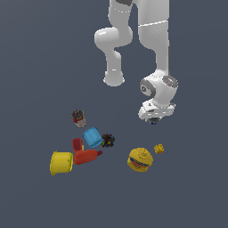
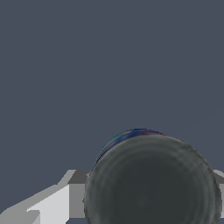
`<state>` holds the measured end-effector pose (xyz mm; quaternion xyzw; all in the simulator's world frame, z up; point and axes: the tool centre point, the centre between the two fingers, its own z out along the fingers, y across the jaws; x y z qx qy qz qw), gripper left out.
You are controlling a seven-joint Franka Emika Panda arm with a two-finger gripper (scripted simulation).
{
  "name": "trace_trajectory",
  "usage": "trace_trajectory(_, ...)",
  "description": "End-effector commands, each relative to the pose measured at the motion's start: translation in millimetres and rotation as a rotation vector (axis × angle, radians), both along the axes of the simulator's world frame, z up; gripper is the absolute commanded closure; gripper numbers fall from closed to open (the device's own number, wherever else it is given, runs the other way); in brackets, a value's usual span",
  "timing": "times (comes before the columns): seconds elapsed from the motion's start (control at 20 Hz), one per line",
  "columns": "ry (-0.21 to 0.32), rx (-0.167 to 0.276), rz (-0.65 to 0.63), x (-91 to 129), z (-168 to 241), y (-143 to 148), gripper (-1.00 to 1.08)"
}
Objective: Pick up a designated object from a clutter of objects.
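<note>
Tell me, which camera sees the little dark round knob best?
The wrist view. There the knob fills much of the picture, round and dark grey with a blue edge. In the exterior view it is only a tiny dark speck under the gripper.

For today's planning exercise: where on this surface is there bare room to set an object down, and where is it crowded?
Bare floor lies at the exterior view's left of the brown-and-red can and in front of the yellow cup and striped ball. A passable gap separates spiky ball from striped ball. Crowded: blue cup, red tool, yellow cup cluster.
</note>
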<state>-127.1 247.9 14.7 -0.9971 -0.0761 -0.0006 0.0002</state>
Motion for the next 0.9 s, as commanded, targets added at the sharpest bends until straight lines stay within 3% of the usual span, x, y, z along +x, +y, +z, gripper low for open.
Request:
trace_trajectory(0.0,0.001,-0.001,-0.001,0,-1,-1,1.08)
trace_trajectory(0.45,0.001,0.000,0.000,-1,10,-2,1.08)
trace_trajectory(0.85,0.000,-0.001,0.001,-3,47,-8,1.08)
